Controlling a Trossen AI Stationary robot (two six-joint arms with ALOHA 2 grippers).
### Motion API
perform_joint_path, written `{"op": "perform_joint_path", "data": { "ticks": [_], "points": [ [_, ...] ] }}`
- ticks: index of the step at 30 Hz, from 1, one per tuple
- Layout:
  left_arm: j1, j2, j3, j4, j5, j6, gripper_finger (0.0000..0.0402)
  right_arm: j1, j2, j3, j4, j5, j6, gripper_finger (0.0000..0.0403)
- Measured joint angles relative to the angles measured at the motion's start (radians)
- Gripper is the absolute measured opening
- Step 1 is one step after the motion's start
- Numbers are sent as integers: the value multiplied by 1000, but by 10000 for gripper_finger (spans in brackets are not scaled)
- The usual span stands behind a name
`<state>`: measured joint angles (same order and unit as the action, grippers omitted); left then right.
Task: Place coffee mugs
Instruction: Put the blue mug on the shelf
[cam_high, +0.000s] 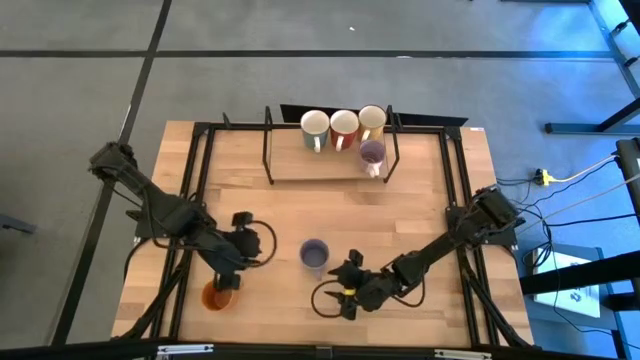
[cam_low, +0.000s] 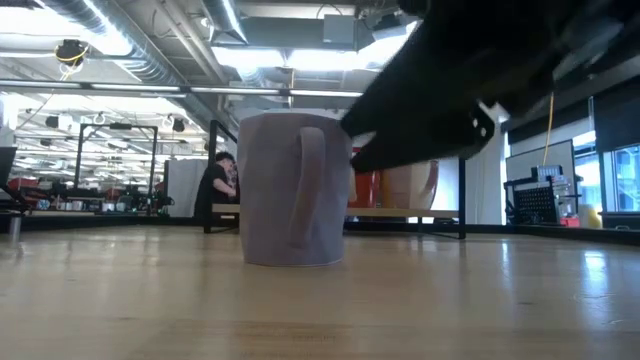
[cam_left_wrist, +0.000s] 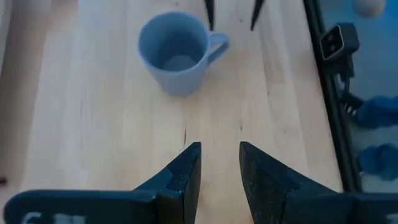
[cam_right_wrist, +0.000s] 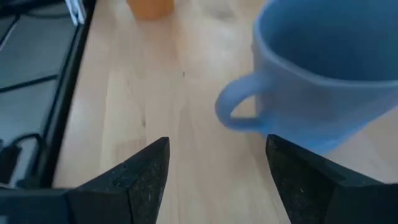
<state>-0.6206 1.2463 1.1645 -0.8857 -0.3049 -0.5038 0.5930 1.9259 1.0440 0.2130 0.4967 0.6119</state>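
Note:
A lavender mug (cam_high: 314, 255) stands upright on its base mid-table, its handle (cam_low: 310, 190) turned to the near edge. An orange mug (cam_high: 215, 297) stands near the near-left corner. My left gripper (cam_high: 232, 280) hovers open just above and beside the orange mug; its wrist view shows only the lavender mug (cam_left_wrist: 177, 53) ahead of it. My right gripper (cam_right_wrist: 217, 168) is partly open, low, on the near-right side of the lavender mug (cam_right_wrist: 323, 81), beside its handle (cam_right_wrist: 236, 112) and apart from it. Four more mugs stand on the far rack.
A black wire rack (cam_high: 330, 165) at the far edge holds a cream mug (cam_high: 315, 128), a red mug with white interior (cam_high: 344, 125), another cream mug (cam_high: 372, 119) and a second lavender mug (cam_high: 372, 153). Black frame rails (cam_high: 195, 180) run along both table sides.

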Motion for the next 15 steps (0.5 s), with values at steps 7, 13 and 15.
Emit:
{"op": "perform_joint_path", "data": {
  "ticks": [7, 13, 15],
  "points": [
    [-9, -18, -18, 56, 2, -95, 103, -14, 84, 0, 192, 30, -94, 253],
    [-9, -12, -18, 61, 0, -100, 103, -36, 106, 0, 238, 31, -110, 253],
    [-9, -12, -18, 61, -4, -113, 103, -43, 106, 0, 268, 10, -150, 253]
  ]
}}
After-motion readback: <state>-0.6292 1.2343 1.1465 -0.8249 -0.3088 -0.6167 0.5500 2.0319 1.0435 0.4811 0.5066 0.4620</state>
